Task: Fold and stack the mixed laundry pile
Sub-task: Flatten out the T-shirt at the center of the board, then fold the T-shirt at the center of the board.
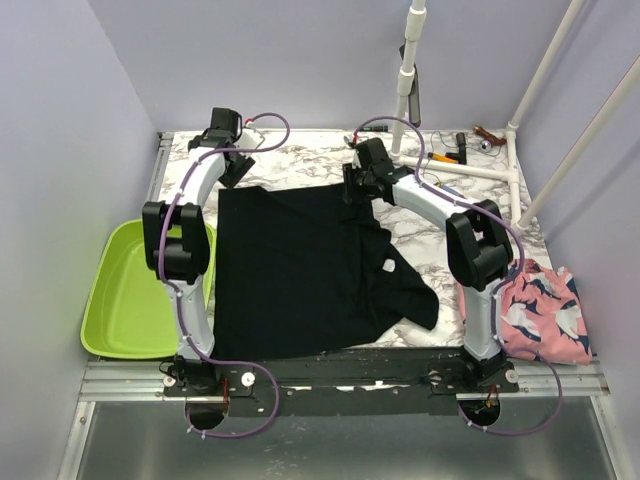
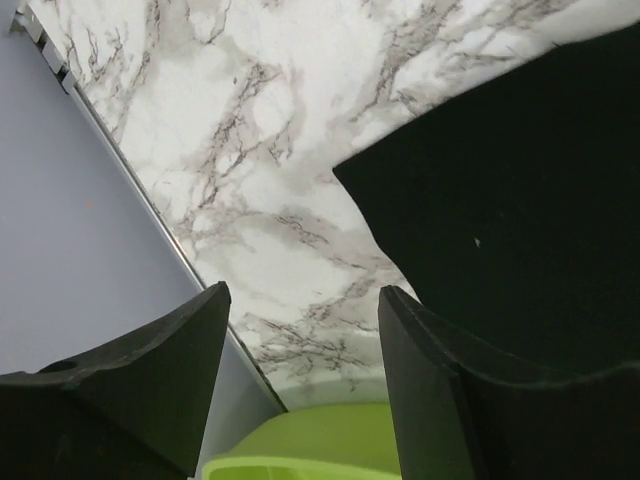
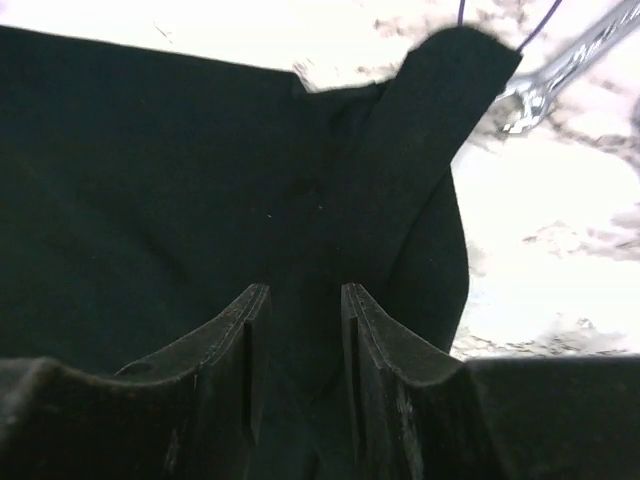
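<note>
Marble-patterned table [image 1: 300, 165], white with grey veining, smooth and glossy.

Large black garment [image 1: 300, 270] spread over the middle of the table. Matte, plain, soft. Left and far edges fairly straight; right side rumpled, with a loose flap trailing toward the near right. Small white tag showing on that right part.

Pink garment [image 1: 545, 310] bunched at the near right corner of the table, just beside the right arm's base. Dark shark print with white on soft cloth, folds uneven.

Lime green basin [image 1: 125, 300] at the left edge of the table. Hard, shiny plastic with rounded corners and a shallow wall.

Left gripper [image 2: 300, 295] at the far left corner of the black garment, over bare marble. Released: dark, wedge-shaped fingers well apart, nothing between them, cloth corner off to one side.

Right gripper [image 3: 304, 292] at the far edge of the black garment, right of centre. Fingers close together with a narrow dark gap, black cloth directly beneath. Pinching fabric or not: cannot tell, black on black.

Shiny metal wrench [image 3: 560, 70] on the marble beyond a folded strip of the cloth.
</note>
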`<control>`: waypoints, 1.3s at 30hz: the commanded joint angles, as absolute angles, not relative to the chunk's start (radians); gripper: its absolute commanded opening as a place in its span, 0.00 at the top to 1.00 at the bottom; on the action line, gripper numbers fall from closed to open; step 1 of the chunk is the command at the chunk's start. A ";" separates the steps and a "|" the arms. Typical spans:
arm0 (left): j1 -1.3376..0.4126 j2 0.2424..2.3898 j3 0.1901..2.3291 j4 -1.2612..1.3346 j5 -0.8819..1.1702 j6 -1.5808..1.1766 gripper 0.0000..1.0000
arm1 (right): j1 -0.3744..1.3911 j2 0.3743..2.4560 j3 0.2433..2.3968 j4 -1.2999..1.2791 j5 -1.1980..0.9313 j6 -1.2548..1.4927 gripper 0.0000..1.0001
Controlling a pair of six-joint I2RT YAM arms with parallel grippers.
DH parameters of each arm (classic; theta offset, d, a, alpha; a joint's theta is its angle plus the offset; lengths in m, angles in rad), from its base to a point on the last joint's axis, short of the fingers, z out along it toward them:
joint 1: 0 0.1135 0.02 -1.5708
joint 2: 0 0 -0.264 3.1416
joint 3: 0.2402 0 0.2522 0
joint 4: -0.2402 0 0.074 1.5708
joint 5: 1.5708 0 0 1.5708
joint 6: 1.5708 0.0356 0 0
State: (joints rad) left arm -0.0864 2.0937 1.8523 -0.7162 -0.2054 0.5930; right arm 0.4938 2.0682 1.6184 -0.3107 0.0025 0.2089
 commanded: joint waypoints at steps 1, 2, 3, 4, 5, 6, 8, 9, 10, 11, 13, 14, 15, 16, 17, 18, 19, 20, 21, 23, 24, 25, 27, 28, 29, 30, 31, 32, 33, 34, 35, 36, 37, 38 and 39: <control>-0.098 1.836 1.687 -0.728 -0.101 0.540 0.37 | 0.495 2.134 1.640 -0.356 0.029 0.289 0.60; -0.108 1.791 1.630 -0.731 -0.082 0.541 0.37 | 0.495 2.132 1.636 -0.354 0.060 0.292 0.59; -0.122 1.743 1.561 -0.733 -0.065 0.541 0.37 | 0.495 2.128 1.626 -0.344 0.076 0.289 0.57; -0.135 1.706 1.500 -0.739 -0.050 0.541 0.37 | 0.495 2.125 1.618 -0.334 0.078 0.291 0.56; -0.152 1.662 1.429 -0.742 -0.034 0.543 0.37 | 0.495 2.124 1.612 -0.326 0.074 0.290 0.55; -0.168 1.625 1.362 -0.737 -0.023 0.546 0.38 | 0.495 2.126 1.609 -0.325 0.065 0.291 0.54; -0.196 1.556 1.221 -0.714 -0.013 0.546 0.38 | 0.494 2.128 1.609 -0.333 0.059 0.291 0.52; -0.207 1.530 1.170 -0.698 -0.011 0.545 0.38 | 0.495 2.125 1.607 -0.339 0.063 0.292 0.51; -0.214 1.513 1.117 -0.681 -0.012 0.542 0.38 | 0.495 2.118 1.602 -0.341 0.080 0.292 0.49; -0.219 1.505 1.076 -0.665 -0.017 0.538 0.38 | 0.495 2.111 1.597 -0.343 0.097 0.291 0.48; -0.223 1.511 1.007 -0.636 -0.043 0.535 0.38 | 0.495 2.087 1.580 -0.347 0.142 0.294 0.47; -0.224 1.518 0.977 -0.620 -0.058 0.531 0.39 | 0.495 2.074 1.567 -0.345 0.155 0.295 0.47; -0.225 1.522 0.957 -0.609 -0.064 0.528 0.39 | 0.495 2.065 1.556 -0.338 0.152 0.293 0.47; -0.226 1.526 0.935 -0.593 -0.066 0.528 0.40 | 0.495 2.062 1.542 -0.328 0.134 0.294 0.47; -0.226 1.527 0.920 -0.574 -0.069 0.525 0.40 | 0.495 2.065 1.533 -0.323 0.105 0.294 0.48; -0.226 1.529 0.908 -0.563 -0.072 0.523 0.40 | 0.495 2.072 1.531 -0.325 0.089 0.301 0.49; -0.226 1.533 0.902 -0.554 -0.073 0.518 0.40 | 0.494 2.076 1.529 -0.327 0.086 0.311 0.49; -0.226 1.537 0.897 -0.549 -0.072 0.513 0.40 | 0.495 2.078 1.524 -0.322 0.087 0.317 0.49; -0.226 1.541 0.893 -0.544 -0.067 0.510 0.40 | 0.495 2.079 1.515 -0.307 0.086 0.321 0.49; -0.225 1.559 0.885 -0.533 -0.063 0.506 0.40 | 0.494 2.088 1.514 -0.288 0.065 0.321 0.50; -0.227 1.566 0.884 -0.529 -0.068 0.508 0.40 | 0.494 2.097 1.519 -0.282 0.048 0.318 0.52; -0.226 1.575 0.879 -0.523 -0.075 0.508 0.40 | 0.494 2.106 1.529 -0.279 0.042 0.315 0.59; -0.227 1.584 0.873 -0.507 -0.092 0.508 0.40 | 0.493 2.123 1.550 -0.280 0.066 0.302 0.80; -0.227 1.586 0.869 -0.503 -0.096 0.509 0.40 | 0.489 2.125 1.557 -0.282 0.090 0.291 0.91; -0.227 1.590 0.864 -0.497 -0.102 0.512 0.40 | 0.484 2.118 1.561 -0.284 0.114 0.281 0.98; -0.228 1.593 0.859 -0.489 -0.107 0.516 0.40 | 0.477 2.107 1.561 -0.285 0.145 0.267 0.99; -0.227 1.599 0.855 -0.486 -0.113 0.520 0.40 | 0.466 2.090 1.560 -0.285 0.169 0.250 0.99; -0.227 1.607 0.853 -0.483 -0.120 0.526 0.40 | 0.450 2.070 1.562 -0.285 0.205 0.225 0.99; -0.227 1.614 0.854 -0.487 -0.127 0.528 0.40 | 0.435 2.050 1.565 -0.285 0.232 0.196 0.99; -0.226 1.612 0.857 -0.491 -0.123 0.528 0.40 | 0.413 2.035 1.573 -0.284 0.267 0.172 0.99; -0.226 1.611 0.858 -0.492 -0.121 0.532 0.40 | 0.392 2.024 1.581 -0.280 0.296 0.142 0.99; -0.225 1.611 0.858 -0.491 -0.124 0.535 0.40 | 0.364 2.018 1.594 -0.278 0.325 0.121 0.99; -0.226 1.615 0.860 -0.491 -0.128 0.535 0.40 | 0.346 2.013 1.611 -0.278 0.347 0.091 0.99; -0.225 1.621 0.863 -0.495 -0.133 0.534 0.40 | 0.330 2.009 1.621 -0.271 0.374 0.054 0.99; -0.224 1.621 0.864 -0.497 -0.133 0.534 0.39 | 0.326 2.004 1.627 -0.259 0.404 0.013 0.99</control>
